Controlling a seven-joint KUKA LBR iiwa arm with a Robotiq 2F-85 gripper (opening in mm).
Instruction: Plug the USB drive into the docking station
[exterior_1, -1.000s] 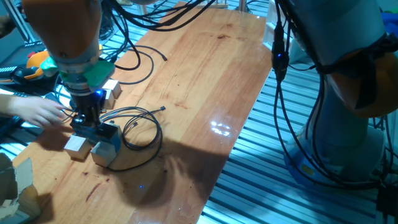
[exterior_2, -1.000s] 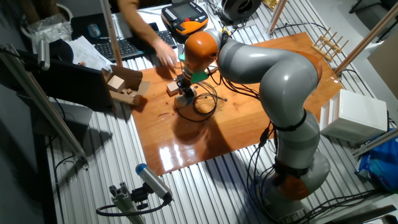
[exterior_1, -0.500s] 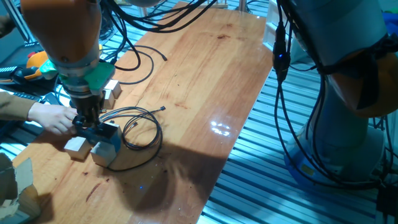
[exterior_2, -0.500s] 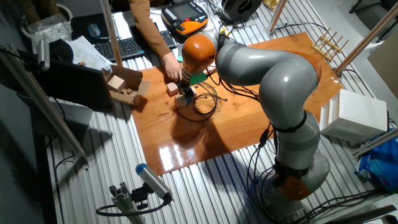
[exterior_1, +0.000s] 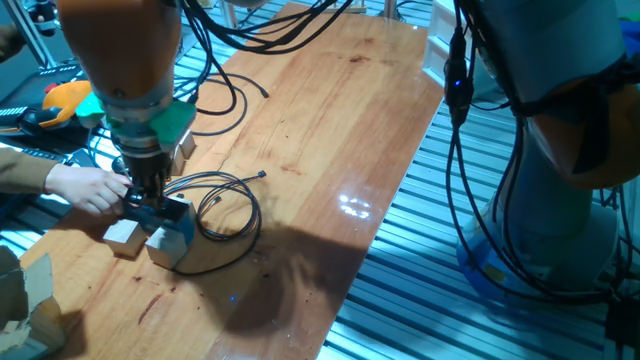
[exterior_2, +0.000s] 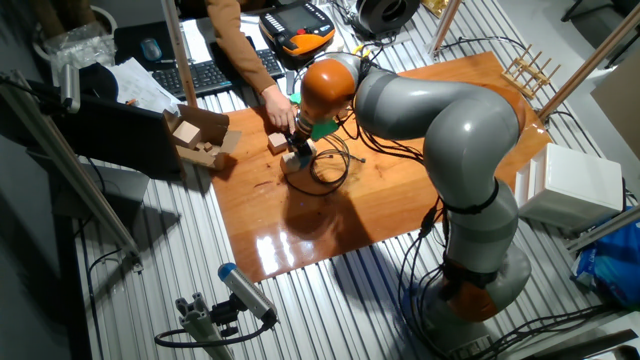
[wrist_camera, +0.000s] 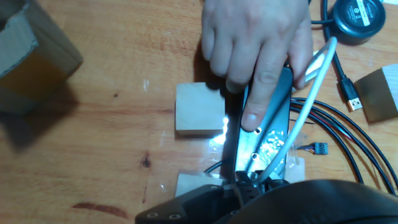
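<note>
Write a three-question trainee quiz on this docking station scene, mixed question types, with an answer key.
1. True or false: a person's hand rests on the docking station.
2. Multiple choice: in the hand view, the pale wooden cube touching the docking station's long edge lies to its A) left, B) right, C) on top of it.
3. Fill in: the small round black puck sits in the hand view's upper ______ corner.

Key: 1 true; 2 A; 3 right.
</note>
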